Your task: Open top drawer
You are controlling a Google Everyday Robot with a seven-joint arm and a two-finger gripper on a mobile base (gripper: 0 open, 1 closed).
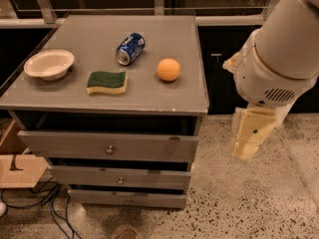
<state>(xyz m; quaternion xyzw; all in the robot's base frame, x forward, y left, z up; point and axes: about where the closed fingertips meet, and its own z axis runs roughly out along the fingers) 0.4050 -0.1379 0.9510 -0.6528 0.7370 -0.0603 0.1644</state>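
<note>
The top drawer [75, 142] is the wide grey front just under the grey cabinet top, with a small round metal knob [109, 149] at its middle. A dark gap shows between its upper edge and the tabletop. Two narrower drawer fronts [119, 178] sit below it. My gripper [250, 135], cream-coloured, hangs below the big white arm [279, 49] to the right of the cabinet, at about the top drawer's height and apart from it. It holds nothing that I can see.
On the cabinet top [164, 96] lie a white bowl [49, 63], a green and yellow sponge [106, 82], a blue can on its side [130, 48] and an orange [168, 69]. A wooden piece [20, 168] and cables [50, 203] are at the left on the speckled floor.
</note>
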